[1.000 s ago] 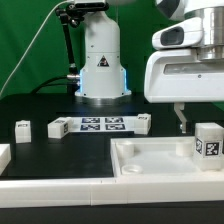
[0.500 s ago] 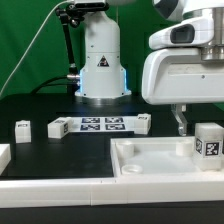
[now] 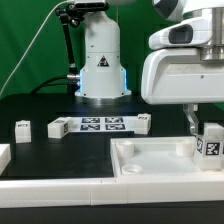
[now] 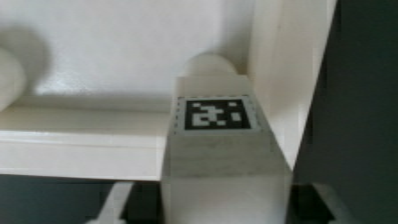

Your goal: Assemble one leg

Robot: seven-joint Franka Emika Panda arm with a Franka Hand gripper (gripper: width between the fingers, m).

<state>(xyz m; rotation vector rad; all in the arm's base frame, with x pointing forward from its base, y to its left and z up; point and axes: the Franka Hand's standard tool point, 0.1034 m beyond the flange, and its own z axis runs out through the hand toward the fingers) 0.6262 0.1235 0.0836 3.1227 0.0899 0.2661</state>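
Observation:
The leg (image 3: 212,143), a small white block with a black-and-white tag, stands upright at the right end of the large white tray piece (image 3: 150,165). My gripper (image 3: 200,130) hangs right over it, one finger (image 3: 190,122) showing just to the exterior view's left of the block. In the wrist view the leg (image 4: 217,140) runs up between my fingers, its tag facing the camera. The gripper (image 4: 217,208) has closed on the leg. The tray's rim (image 4: 71,135) lies behind it.
Three more small white tagged blocks (image 3: 22,129), (image 3: 58,127), (image 3: 143,122) lie on the black table beside the marker board (image 3: 100,125). The robot base (image 3: 100,60) stands at the back. A white part (image 3: 4,155) sits at the left edge.
My gripper has closed on the leg.

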